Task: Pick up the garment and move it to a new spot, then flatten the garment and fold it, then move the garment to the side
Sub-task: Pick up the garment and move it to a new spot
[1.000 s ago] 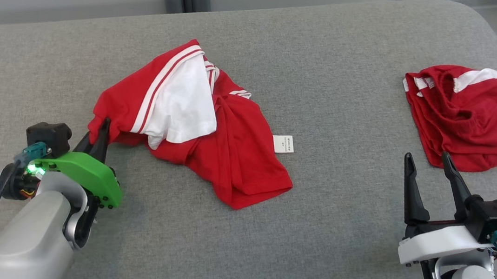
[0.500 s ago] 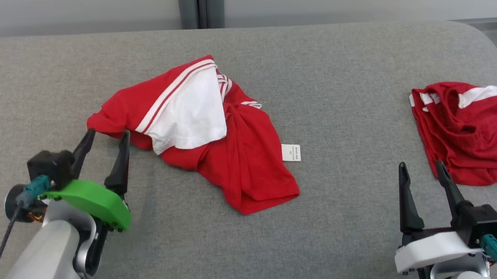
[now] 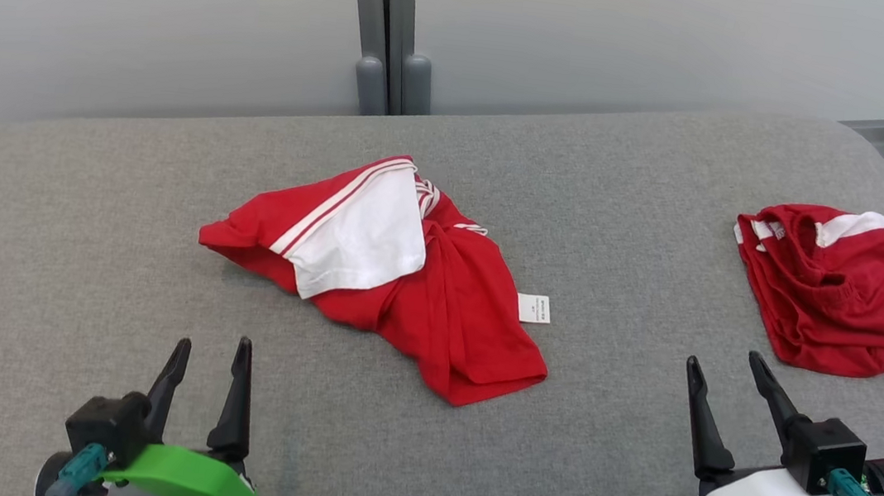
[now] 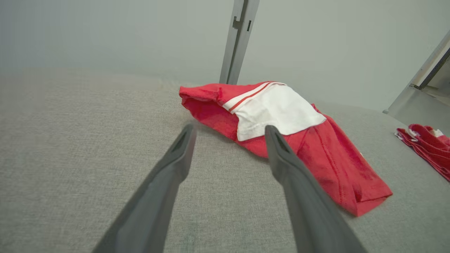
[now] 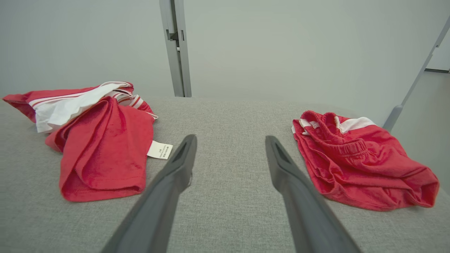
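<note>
A crumpled red garment (image 3: pixel 443 315) with a white panel (image 3: pixel 360 239) edged in white stripes lies on the grey cloth-covered tabletop (image 3: pixel 77 240), straight in front of the grey post (image 3: pixel 388 26) that rises behind the far edge. A small white label (image 3: pixel 533 308) sticks out of the garment's edge on the side to the right of the post. In the left wrist view the garment (image 4: pixel 327 158) lies bunched, its white panel turned up and a red hem trailing toward the camera.

Well to the right of the post, near the rounded corner of the tabletop, sits a second heap, red shorts (image 3: pixel 835 301) with an elastic waistband and a white stripe; the right wrist view shows them (image 5: pixel 358 165) apart from the garment (image 5: pixel 105 147).

The left claw (image 3: pixel 214 345) hovers nearer the robot than the garment, left of the post's line, its fingers spread and gripping nothing, clear of the cloth. The right claw (image 3: pixel 724 360) hangs far right of the post, just short of the shorts, fingers likewise spread and empty.
</note>
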